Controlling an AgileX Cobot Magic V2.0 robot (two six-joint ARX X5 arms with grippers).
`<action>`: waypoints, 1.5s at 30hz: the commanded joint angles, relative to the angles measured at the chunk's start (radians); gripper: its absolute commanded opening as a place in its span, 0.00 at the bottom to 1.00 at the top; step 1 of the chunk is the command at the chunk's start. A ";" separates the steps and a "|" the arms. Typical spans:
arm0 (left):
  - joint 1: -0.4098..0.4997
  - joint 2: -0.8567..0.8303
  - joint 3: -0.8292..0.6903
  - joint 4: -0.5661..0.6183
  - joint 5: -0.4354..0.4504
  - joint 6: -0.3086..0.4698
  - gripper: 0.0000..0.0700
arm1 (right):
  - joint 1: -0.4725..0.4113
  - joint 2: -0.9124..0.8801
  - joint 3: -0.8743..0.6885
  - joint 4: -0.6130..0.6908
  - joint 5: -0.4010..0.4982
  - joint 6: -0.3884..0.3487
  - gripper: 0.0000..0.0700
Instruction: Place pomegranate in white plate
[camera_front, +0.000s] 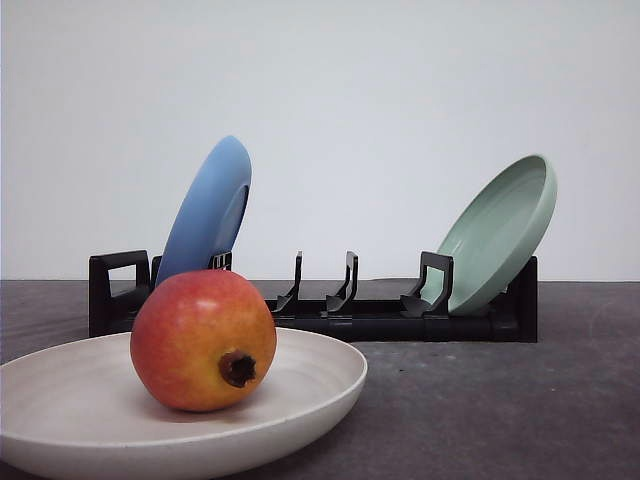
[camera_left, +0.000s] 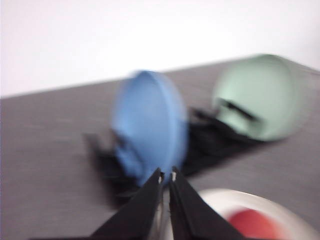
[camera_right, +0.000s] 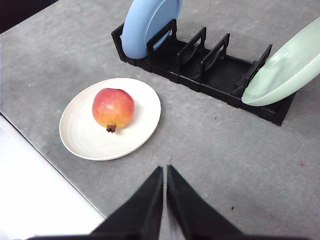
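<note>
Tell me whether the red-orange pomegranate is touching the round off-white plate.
Touching. The front view shows the red-orange pomegranate resting on the round off-white plate with no gap beneath it; the right wrist view shows it sitting inside the rim.

Scanning all views, finding no readable text, label, brand, number or sign. Pomegranate (camera_front: 203, 340), white plate (camera_front: 320, 385), blue plate (camera_front: 207, 213), green plate (camera_front: 500, 235), black rack (camera_front: 380, 318), worktop (camera_front: 500, 410): all showing plain unmarked surfaces. Left wrist view blurring, nothing legible there.
</note>
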 joint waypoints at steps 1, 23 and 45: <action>0.133 -0.021 -0.099 0.103 0.014 0.075 0.00 | 0.012 0.000 0.009 0.011 0.002 0.007 0.01; 0.567 -0.244 -0.492 0.248 0.156 0.070 0.00 | 0.012 0.000 0.009 0.011 0.002 0.007 0.01; 0.573 -0.252 -0.492 0.237 0.157 0.071 0.00 | 0.012 0.000 0.009 0.011 0.002 0.007 0.01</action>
